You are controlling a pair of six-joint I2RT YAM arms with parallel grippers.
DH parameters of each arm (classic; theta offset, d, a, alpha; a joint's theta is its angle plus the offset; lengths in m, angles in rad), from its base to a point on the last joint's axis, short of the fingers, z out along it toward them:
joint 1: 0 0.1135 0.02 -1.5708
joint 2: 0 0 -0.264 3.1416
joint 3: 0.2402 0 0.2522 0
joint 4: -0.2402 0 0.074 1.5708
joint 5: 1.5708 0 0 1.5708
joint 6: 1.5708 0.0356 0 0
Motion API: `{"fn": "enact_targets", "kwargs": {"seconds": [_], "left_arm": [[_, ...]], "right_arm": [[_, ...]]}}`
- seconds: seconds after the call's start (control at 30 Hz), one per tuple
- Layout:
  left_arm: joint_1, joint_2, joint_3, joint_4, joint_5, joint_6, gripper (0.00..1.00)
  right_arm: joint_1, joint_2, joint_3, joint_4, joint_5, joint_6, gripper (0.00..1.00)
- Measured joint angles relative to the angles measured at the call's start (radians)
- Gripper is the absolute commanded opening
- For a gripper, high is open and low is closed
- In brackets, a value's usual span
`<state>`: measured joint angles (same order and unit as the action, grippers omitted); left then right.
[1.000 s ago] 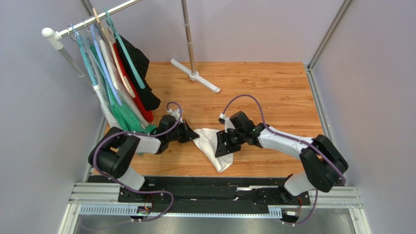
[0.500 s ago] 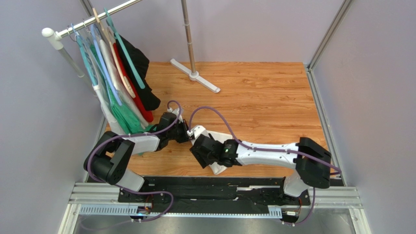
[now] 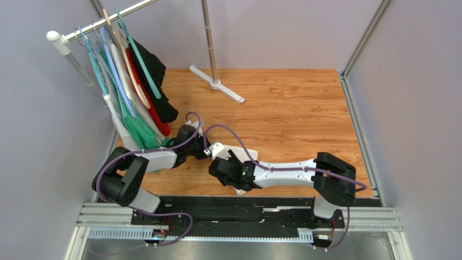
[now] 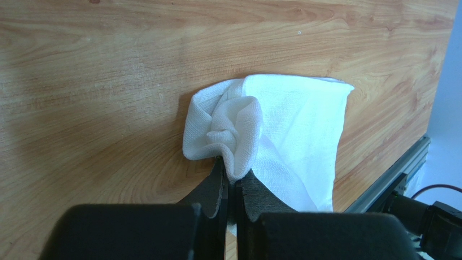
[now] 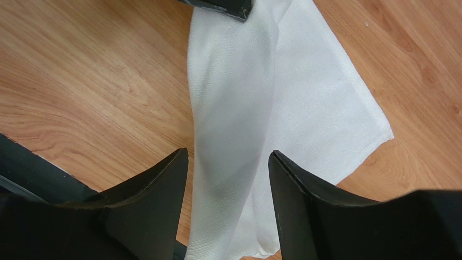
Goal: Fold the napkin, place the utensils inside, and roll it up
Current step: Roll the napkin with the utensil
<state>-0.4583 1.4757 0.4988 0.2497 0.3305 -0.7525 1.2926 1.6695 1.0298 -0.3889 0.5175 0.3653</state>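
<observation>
I see my left pincer (image 4: 230,176) clenched on the bunched napkin (image 4: 295,124); right pincer (image 5: 228,154) released, astride its fold over the counter (image 5: 81,70). Hung clothes (image 3: 142,129) crowd the left.

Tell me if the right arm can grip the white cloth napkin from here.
Probably yes: the right fingers, open, flank a raised fold of the white cloth napkin, with nothing in the way.

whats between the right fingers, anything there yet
A strip of the napkin runs through the gap between the open right fingers, which are not closed on it. The right wrist view shows this.
</observation>
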Motion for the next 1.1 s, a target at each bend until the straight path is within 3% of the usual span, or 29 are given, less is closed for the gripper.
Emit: {"fn": "enact_targets", "kwargs": {"seconds": [0.5,0.53,0.63,0.73,0.77,0.8,0.87,0.97,1.1], "left_arm": [[0.0,-0.008,0.0,-0.017,0.0,0.0,0.0],[0.0,-0.009,0.0,-0.018,0.0,0.0,0.0],[0.0,-0.012,0.0,-0.023,0.0,0.0,0.02],[0.0,-0.025,0.0,-0.039,-0.006,0.005,0.25],[0.0,-0.034,0.0,-0.051,-0.012,0.009,0.4],[0.0,-0.042,0.0,-0.06,-0.018,0.016,0.47],[0.0,-0.066,0.0,-0.086,-0.023,0.024,0.73],[0.0,-0.12,0.0,-0.129,-0.026,0.027,0.84],[0.001,-0.203,0.006,-0.185,-0.038,0.034,0.86]], "right_arm": [[0.021,0.111,-0.002,0.063,0.008,-0.016,0.56],[0.019,0.116,-0.002,0.064,0.008,-0.015,0.54],[0.01,0.123,-0.001,0.066,0.011,-0.015,0.21],[-0.003,0.13,-0.001,0.066,0.014,0.0,0.0],[-0.01,0.13,-0.001,0.068,0.013,0.009,0.0],[-0.011,0.129,-0.001,0.068,0.012,0.009,0.0],[-0.016,0.124,-0.001,0.069,0.004,0.017,0.0],[-0.033,0.109,-0.01,0.074,-0.035,0.027,0.0],[-0.078,0.06,-0.058,0.111,-0.138,0.041,0.0]]}}
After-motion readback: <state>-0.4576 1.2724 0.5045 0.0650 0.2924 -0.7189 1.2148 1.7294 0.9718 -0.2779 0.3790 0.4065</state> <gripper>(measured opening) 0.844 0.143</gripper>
